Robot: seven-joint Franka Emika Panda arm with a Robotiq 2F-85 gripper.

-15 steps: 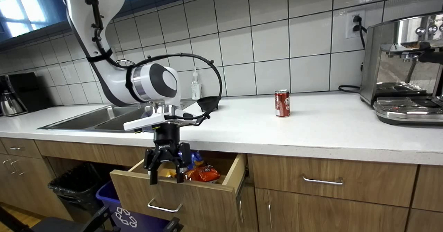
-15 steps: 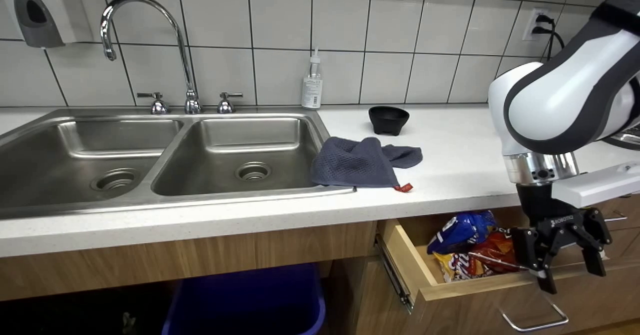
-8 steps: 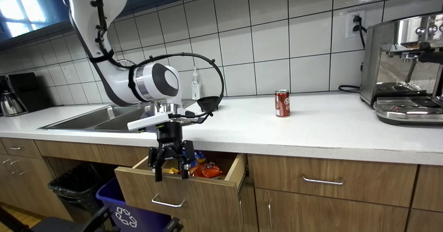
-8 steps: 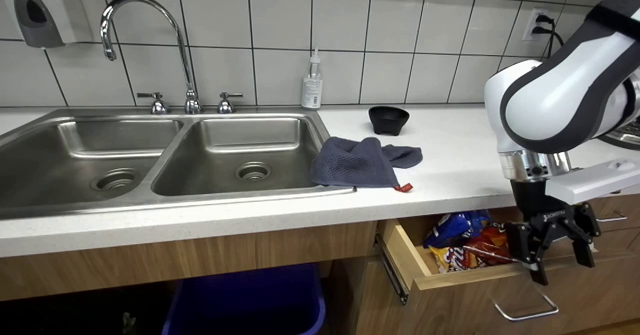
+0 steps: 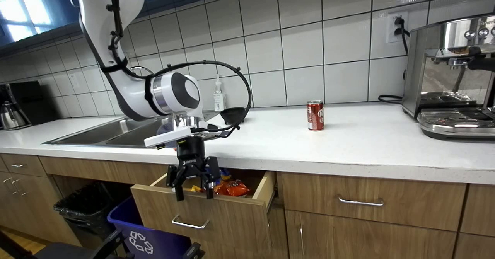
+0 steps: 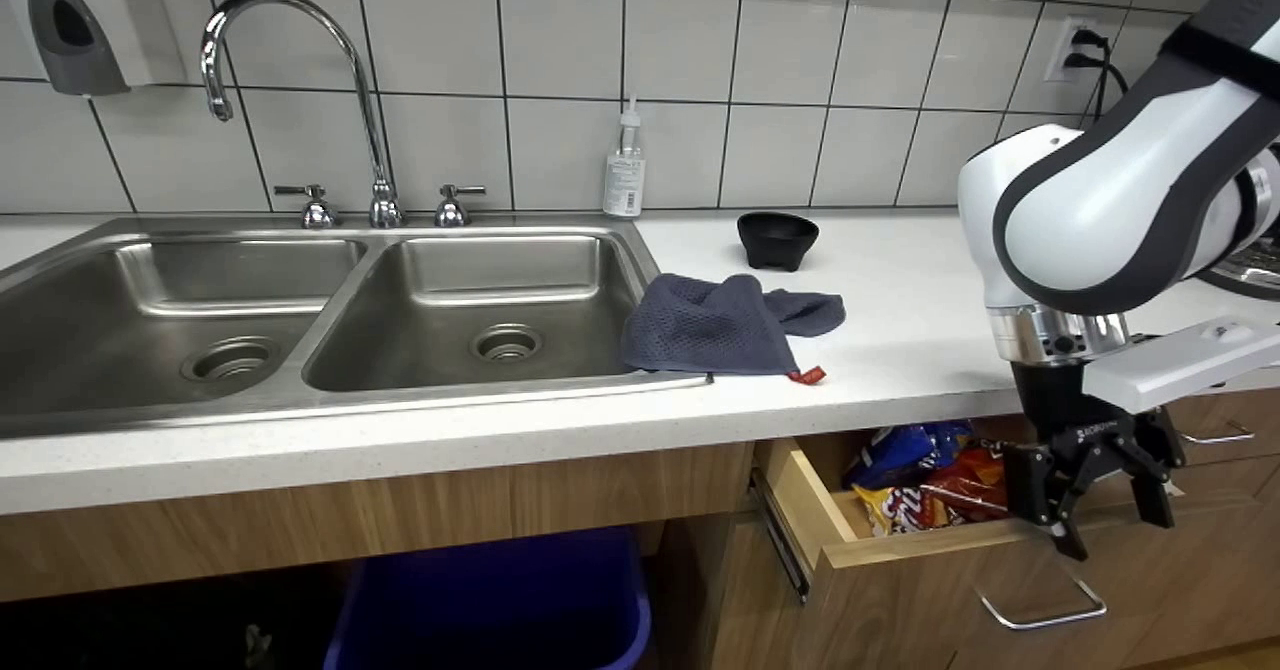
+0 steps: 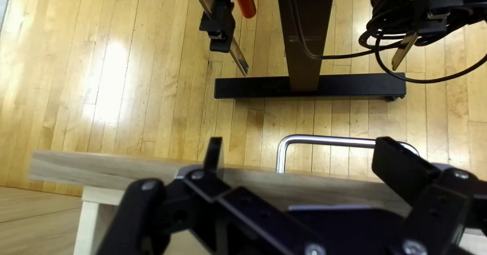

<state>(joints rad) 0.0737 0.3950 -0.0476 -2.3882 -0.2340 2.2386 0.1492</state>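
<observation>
My gripper stands open, pointing down at the front of a pulled-out wooden drawer, with nothing between its fingers. The fingertips overlap the panel below its top edge in both exterior views; actual contact I cannot make out. In the wrist view the drawer's top edge runs across beneath the fingers, and the metal handle shows beyond it. Inside the drawer lie a blue bag, a red bag and a yellow-and-red bag; the gripper partly hides the contents.
On the white counter above are a red soda can, an espresso machine, a black bowl and a grey cloth beside the sink. A blue bin stands below, left of the drawer.
The drawer has slid some way inward under the counter. My open gripper has travelled with it toward the cabinet, keeping its place at the drawer front.
</observation>
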